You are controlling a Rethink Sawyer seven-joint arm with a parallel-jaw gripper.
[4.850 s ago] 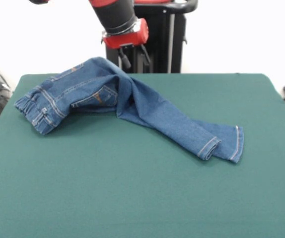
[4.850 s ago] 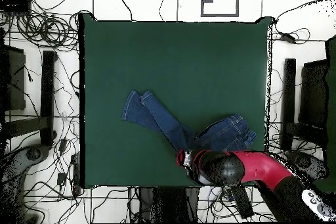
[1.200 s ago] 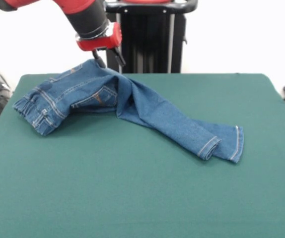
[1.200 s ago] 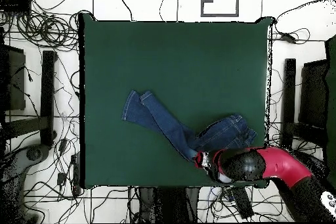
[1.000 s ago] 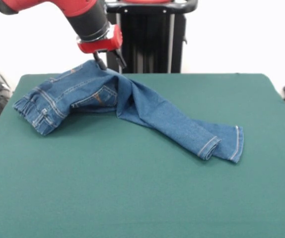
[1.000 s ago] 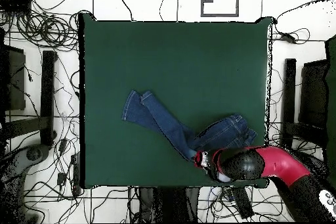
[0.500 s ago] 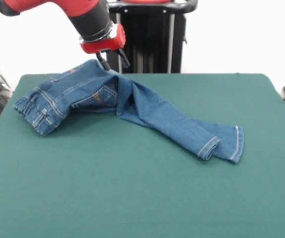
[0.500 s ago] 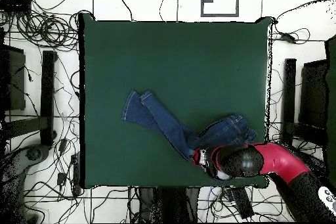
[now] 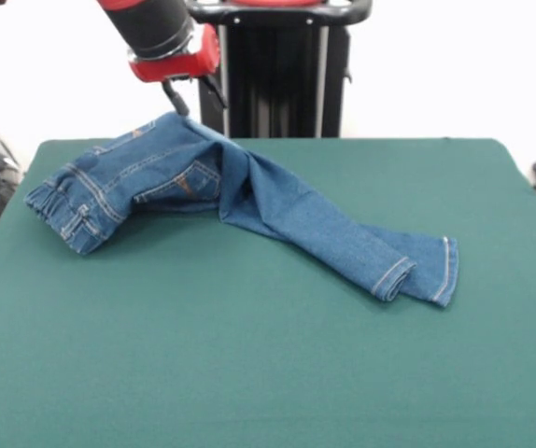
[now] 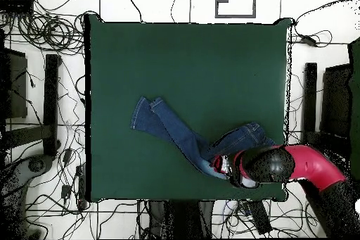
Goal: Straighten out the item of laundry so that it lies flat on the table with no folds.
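The item of laundry, a pair of blue jeans (image 9: 259,196), lies crumpled on the green table (image 9: 249,373). Its waist part is bunched and folded over at the left (image 9: 86,201). The legs run together toward the right and end in hems (image 9: 422,266), one of them curled under. My gripper (image 9: 191,96) hangs just above the highest ridge of the denim, open, with nothing between its fingers and clear of the cloth. In the overhead view the jeans (image 10: 179,133) stretch diagonally, and the red arm (image 10: 295,165) covers their lower right end and hides the gripper.
The black pedestal (image 9: 282,84) stands right behind the jeans. Cables (image 10: 42,29) and black stands (image 10: 50,103) lie on the floor round the table's sides. The jeans sit close to the table's edge on the robot's side (image 10: 183,196).
The gripper has risen from the top ridge of the jeans and shifted left in the front view. The jeans lie as before.
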